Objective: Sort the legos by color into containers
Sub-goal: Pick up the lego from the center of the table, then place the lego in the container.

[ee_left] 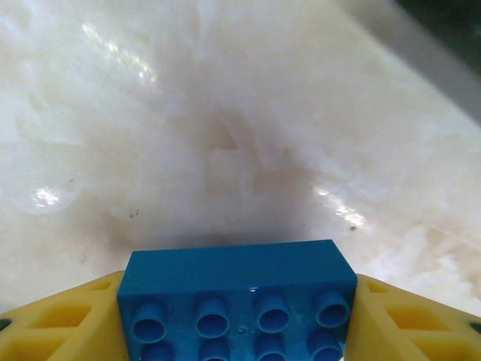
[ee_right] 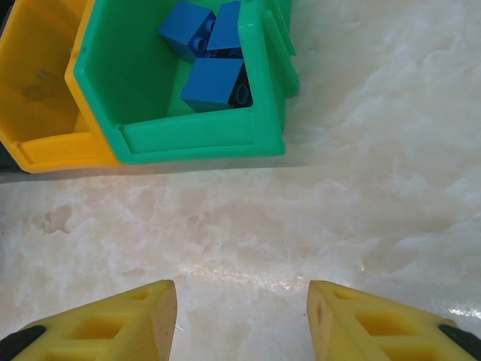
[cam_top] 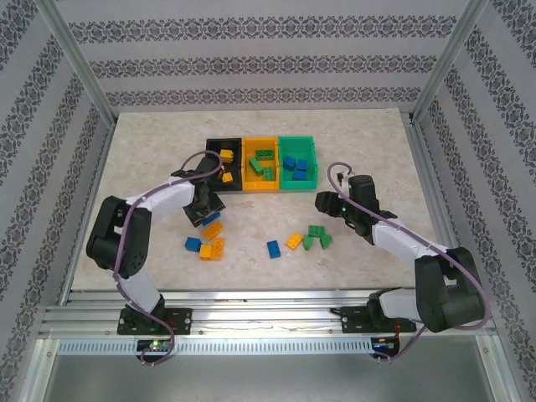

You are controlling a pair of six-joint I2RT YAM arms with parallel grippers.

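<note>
- The table [cam_top: 151, 167] is bare and wide to the left of the bins [cam_top: 261, 144] and to their right. Posts [cam_top: 79, 67] and patterned walls [cam_top: 268, 33] close it in on three sides.
- The bins stand joined in a row at the far middle, with a strip of open table between them and the loose bricks [cam_top: 274, 249] nearer my bases.
- Those bricks lie in two groups: blue and orange ones by my left claw [cam_top: 205, 213], and blue, orange and green ones in front of my right arm.
- My left claw sits low, just near of the black bin [cam_top: 214, 144]. Its fingers [ee_left: 68, 323] press against both ends of a blue brick [ee_left: 237, 293], gripping it. I cannot tell whether the brick is off the table.
- My right claw [ee_right: 240, 301] is partly spread and holds nothing. It hovers over bare table, near the green bin [ee_right: 195, 139].
- The black bin holds orange bricks [cam_top: 226, 156], the orange bin [cam_top: 261, 186] holds green bricks [cam_top: 264, 161], and the green bin holds blue bricks [ee_right: 210, 60].
- The blue brick is glossy plastic, oblong, with round hollow studs in rows on top.
- My fingers are yellow with moulded hollows.
- The table is pale, marbled and shiny with glints.
- The bins are thin-walled plastic with a raised lip.
</note>
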